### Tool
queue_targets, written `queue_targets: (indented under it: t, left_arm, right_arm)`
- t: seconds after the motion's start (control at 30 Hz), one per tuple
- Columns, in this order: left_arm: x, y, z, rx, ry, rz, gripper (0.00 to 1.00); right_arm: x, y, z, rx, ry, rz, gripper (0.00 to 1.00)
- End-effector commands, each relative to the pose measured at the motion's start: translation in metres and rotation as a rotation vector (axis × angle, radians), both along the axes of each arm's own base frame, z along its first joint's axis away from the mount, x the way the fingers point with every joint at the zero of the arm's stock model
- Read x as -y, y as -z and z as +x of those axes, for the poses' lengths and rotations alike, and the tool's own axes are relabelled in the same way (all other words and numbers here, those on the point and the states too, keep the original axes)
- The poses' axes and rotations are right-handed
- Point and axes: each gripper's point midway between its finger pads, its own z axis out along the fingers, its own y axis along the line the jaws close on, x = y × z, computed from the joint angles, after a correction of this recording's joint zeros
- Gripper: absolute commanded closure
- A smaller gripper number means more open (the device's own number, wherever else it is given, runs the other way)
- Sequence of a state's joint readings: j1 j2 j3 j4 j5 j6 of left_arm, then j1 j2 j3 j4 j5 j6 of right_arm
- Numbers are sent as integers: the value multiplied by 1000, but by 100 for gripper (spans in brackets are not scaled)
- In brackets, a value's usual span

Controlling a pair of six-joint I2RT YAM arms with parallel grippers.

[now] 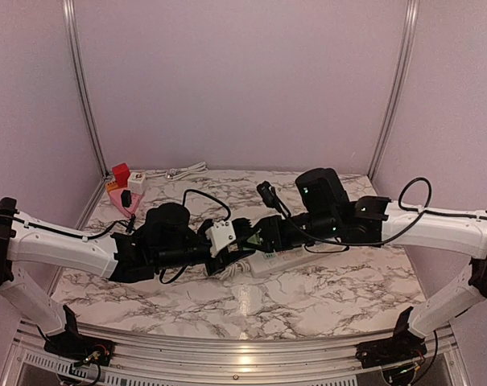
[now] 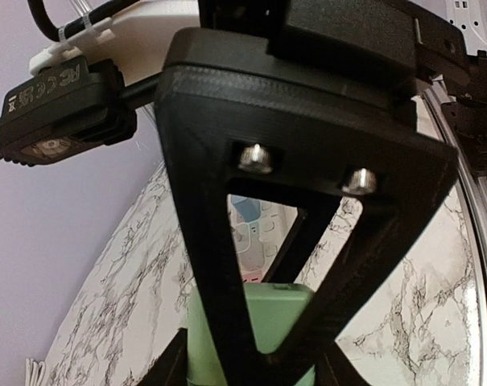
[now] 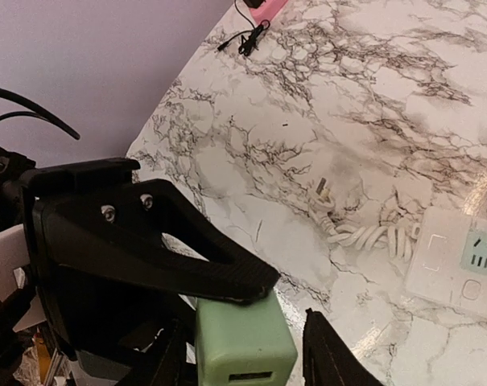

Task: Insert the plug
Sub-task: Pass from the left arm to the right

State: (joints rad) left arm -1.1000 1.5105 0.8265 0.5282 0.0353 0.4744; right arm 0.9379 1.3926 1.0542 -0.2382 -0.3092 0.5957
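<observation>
Squarely clamped in the left gripper (image 2: 257, 362): the green plug (image 3: 245, 342). Flanked too by the right gripper (image 3: 247, 358), closed on it or just short, cannot tell. Held off the marble table (image 3: 372, 96), near the white power strip (image 3: 460, 257) and its bundled cord (image 3: 364, 237).

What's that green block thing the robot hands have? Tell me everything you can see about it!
The green block is small, pale green and boxy, like smooth plastic, with rounded corners and a narrow slot in one face. It is held above the marble table. The left gripper clamps it, one black finger across its top. The right gripper has a finger either side; whether it squeezes is unclear.
</observation>
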Motion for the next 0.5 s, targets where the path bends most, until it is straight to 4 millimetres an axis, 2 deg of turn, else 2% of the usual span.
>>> queue_targets:
  t: [0.0, 0.07, 0.17, 0.33, 0.47]
  left_arm:
    - [3, -13, 2, 38, -9, -41, 100]
    - [3, -12, 2, 38, -11, -39, 100]
    - [3, -10, 2, 37, -11, -36, 100]
    - [2, -8, 1, 35, -11, -34, 100]
    - [2, -7, 1, 33, -11, -31, 100]
  right_arm:
    - [-8, -22, 2, 16, -23, 57, 60]
    - [-7, -22, 2, 19, -19, 57, 67]
    - [-5, -23, 3, 25, -12, 56, 68]
    - [0, -23, 7, 16, 2, 48, 57]
    - [7, -22, 12, 11, 22, 50, 56]
